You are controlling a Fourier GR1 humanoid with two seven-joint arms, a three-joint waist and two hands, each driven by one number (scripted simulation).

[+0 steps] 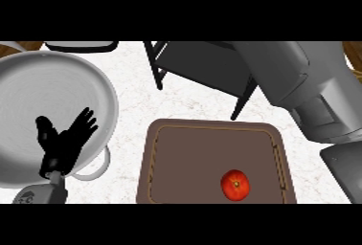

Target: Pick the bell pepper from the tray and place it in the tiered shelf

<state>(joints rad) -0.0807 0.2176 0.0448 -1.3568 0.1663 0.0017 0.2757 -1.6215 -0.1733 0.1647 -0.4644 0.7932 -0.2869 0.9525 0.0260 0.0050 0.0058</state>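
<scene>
bell pepper (235, 184) sits at 5 o'clock on the tray (212, 143), looks light, smooth, slippery (cup its round sides). left hand (65, 139) spread open, empty; right hand's out of sight.

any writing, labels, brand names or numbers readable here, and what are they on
None: no text, label, brand or number can be read anywhere.
Brown tray: plain.
Red bell pepper: unmarked.
Tiered shelf: bare dark surfaces.
Large grey pan: no markings.
Left robot hand: plain black.
</scene>
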